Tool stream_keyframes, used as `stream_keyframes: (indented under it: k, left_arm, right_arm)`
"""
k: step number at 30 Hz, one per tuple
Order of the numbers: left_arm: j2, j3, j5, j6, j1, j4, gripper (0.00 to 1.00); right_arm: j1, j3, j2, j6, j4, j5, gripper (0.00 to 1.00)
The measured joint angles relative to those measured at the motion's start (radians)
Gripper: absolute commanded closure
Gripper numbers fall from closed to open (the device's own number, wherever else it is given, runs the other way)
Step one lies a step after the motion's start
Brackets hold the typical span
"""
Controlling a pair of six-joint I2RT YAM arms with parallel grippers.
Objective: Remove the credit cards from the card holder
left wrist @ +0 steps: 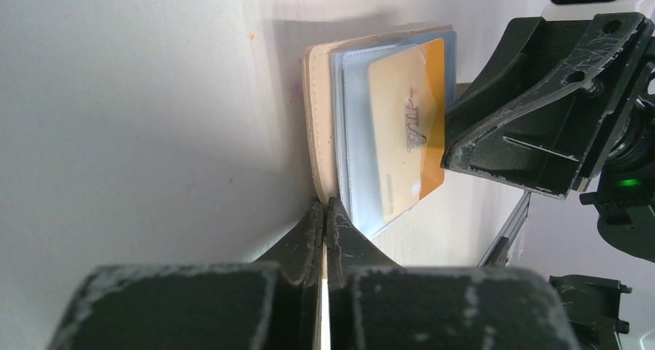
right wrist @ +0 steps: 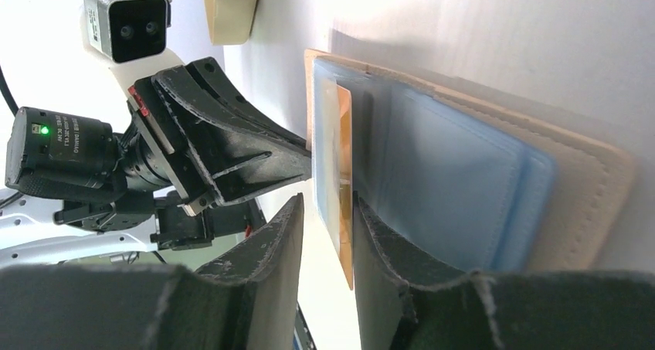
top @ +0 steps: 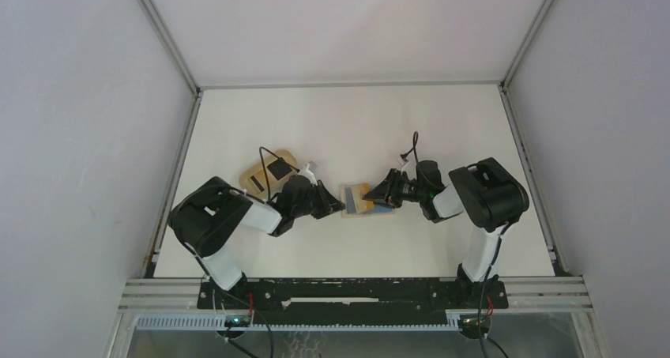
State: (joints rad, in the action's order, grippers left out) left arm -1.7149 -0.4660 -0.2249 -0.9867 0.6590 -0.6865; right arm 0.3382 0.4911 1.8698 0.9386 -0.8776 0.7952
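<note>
The beige card holder (top: 357, 200) lies open on the table between my two grippers, its clear blue sleeves facing up. My left gripper (top: 335, 203) is shut on the edge of its beige cover (left wrist: 318, 118), seen close up in the left wrist view (left wrist: 325, 205). A gold-orange card (left wrist: 408, 130) marked VIP sticks partly out of a sleeve. My right gripper (top: 382, 193) is open; its jaws straddle that card's free edge (right wrist: 344, 172), one finger (right wrist: 363, 219) against it and a gap on the other side. A black card (top: 278, 169) lies in the tray.
An oval tan wooden tray (top: 251, 171) stands to the left behind my left arm, with a second, dark-striped card (top: 254, 182) in it. The tray's end shows in the right wrist view (right wrist: 230, 10). Metal frame rails and white walls bound the table.
</note>
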Motion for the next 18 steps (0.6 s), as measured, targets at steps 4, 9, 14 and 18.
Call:
stream_keyframes:
  k: [4,9,14,18]
  left_arm:
    - [0.000,-0.002,-0.002,0.000,0.000,0.003,1.00]
    - [0.000,-0.002,-0.003,0.000,0.000,0.003,1.00]
    - [0.000,-0.002,-0.006,0.000,-0.003,0.004,1.00]
    - [0.015,0.012,-0.002,0.000,-0.007,0.008,1.00]
  right_arm:
    - [-0.018,-0.011,0.000,-0.013,0.006,0.002,0.71]
    - [-0.035,-0.034,0.000,-0.021,0.007,0.011,0.83]
    - [-0.058,-0.061,-0.002,-0.032,0.011,0.024,1.00]
    - [-0.081,-0.072,-0.035,-0.051,0.037,0.029,1.00]
